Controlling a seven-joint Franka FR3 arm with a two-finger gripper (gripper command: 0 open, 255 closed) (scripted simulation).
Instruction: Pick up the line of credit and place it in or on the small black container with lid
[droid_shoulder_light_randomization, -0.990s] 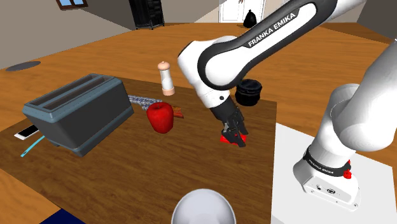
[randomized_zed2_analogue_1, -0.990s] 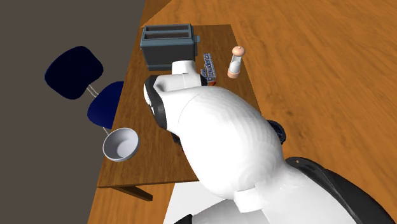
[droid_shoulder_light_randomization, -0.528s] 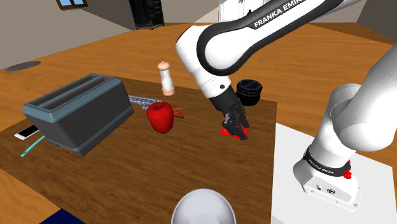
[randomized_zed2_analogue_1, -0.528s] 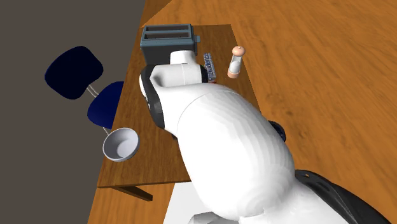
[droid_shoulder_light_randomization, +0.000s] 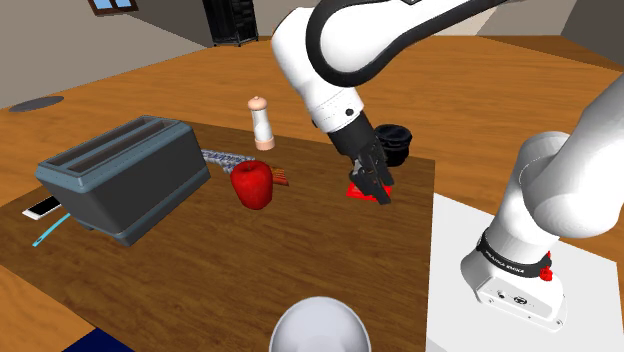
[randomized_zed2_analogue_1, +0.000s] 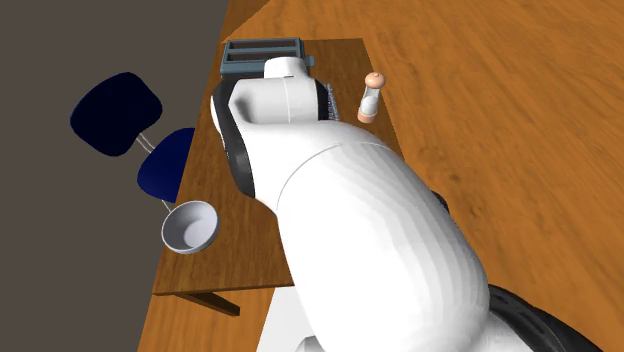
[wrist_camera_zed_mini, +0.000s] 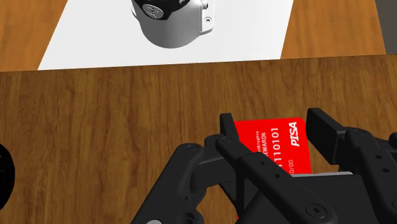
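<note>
— As the shoulder view is read from its left, what is passed before the gripper (droid_shoulder_light_randomization: 374, 186) is reached?

— A grey toaster (droid_shoulder_light_randomization: 125, 175) and a red apple (droid_shoulder_light_randomization: 252, 185) are passed on the wooden table (droid_shoulder_light_randomization: 300, 255). Neither is concerned in the task.

— Where is the red card (wrist_camera_zed_mini: 272, 151) found?

— It is clasped between the 2 black fingers, which are closed narrowly on its 2 long edges. It appears to be raised just clear of the table. In the wrist view its print is seen running along the fingers, so the long axis is judged to lie along them, with 1 short edge about level with the fingertips.

— And to the right of that?

— The small black lidded container (droid_shoulder_light_randomization: 392, 142) is seen near the gripper, up and to the shoulder view's right of it, before the white stand (droid_shoulder_light_randomization: 450, 300). The next move is judged to be a short carry that way, with the card laid flat on the lid.
</note>
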